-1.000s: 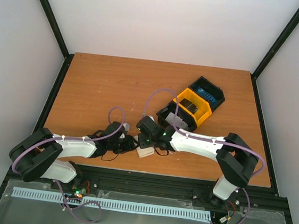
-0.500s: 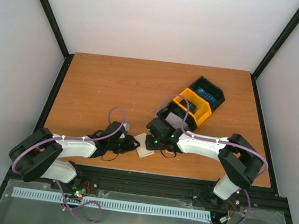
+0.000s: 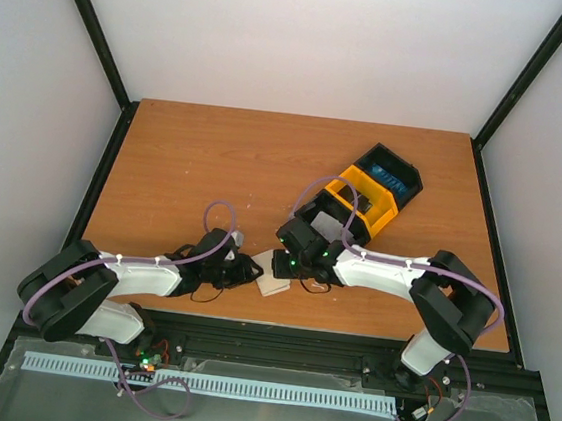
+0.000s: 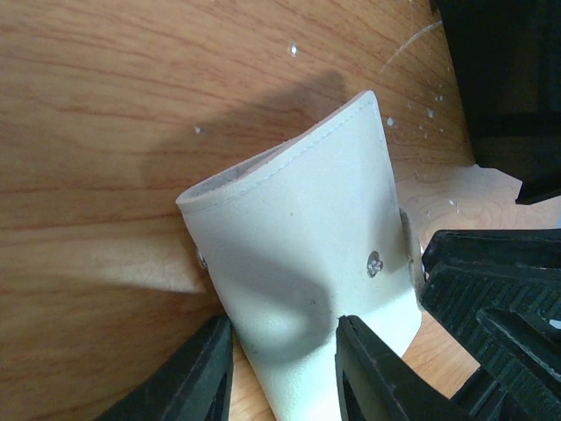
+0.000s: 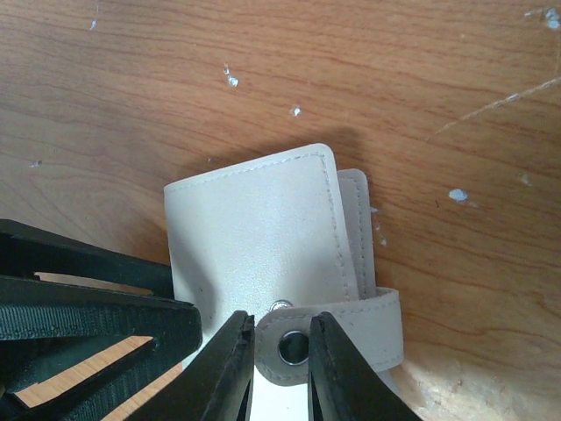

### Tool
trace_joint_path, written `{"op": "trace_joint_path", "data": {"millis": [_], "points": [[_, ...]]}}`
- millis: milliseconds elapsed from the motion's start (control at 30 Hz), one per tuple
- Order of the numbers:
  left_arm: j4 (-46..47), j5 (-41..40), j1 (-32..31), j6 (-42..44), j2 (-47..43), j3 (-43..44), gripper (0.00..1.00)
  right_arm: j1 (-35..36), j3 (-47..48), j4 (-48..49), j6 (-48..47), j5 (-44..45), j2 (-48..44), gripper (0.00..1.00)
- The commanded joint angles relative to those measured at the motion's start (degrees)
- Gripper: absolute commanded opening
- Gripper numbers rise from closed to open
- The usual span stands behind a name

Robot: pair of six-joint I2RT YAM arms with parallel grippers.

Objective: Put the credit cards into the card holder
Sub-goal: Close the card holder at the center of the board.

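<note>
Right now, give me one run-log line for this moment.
left gripper: jaws part open astride card holder's edge | right gripper: jaws astride snap strap, grip unclear | tray: just beyond right wrist

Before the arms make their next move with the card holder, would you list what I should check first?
1. The card holder is not pinched by the left fingers, far edge raised: not ok.
2. The strap is unsnapped, its ring end free: ok.
3. The right fingers flank the strap end; firm grip: cannot tell.
4. Pocket open enough for a card: cannot tell.
5. One of the credit cards held ready: not ok; they appear to lie in the tray.
</note>
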Motion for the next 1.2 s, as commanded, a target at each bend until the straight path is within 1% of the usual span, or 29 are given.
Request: {"op": "trace_joint_path", "data": {"millis": [0, 467, 700, 833, 967, 1167], "points": [[-3.5, -0.6, -0.7, 0.4, 1.5, -1.2, 0.34, -0.3, 0.7, 1.1, 0.4, 0.0, 1.4, 0.19], [-3.4, -0.4, -0.7, 0.6, 1.9, -1.0, 0.34, -0.5, 1.0, 2.4, 0.2, -1.5, 3.1, 0.18], [-3.3, -0.4, -0.7, 0.6, 2.6, -0.9, 0.31, -0.6, 0.4, 4.3, 0.4, -2.6, 3.6, 0.18], [-3.4, -0.5, -0.7, 0.7, 2.7, -0.9, 0.31, -0.6, 0.5, 3.2, -0.8, 0.3, 3.2, 0.18], [-3.3, -1.1, -0.6, 0.1, 2.1, -1.1, 0.31, -0.2, 1.7, -0.2, -2.8, 3.9, 2.3, 0.22], [-1.6, -1.5, -0.6, -1.0, 2.4, -1.2, 0.3, 1.2, 3.5, -2.4, -5.1, 4.3, 4.7, 0.28]]}}
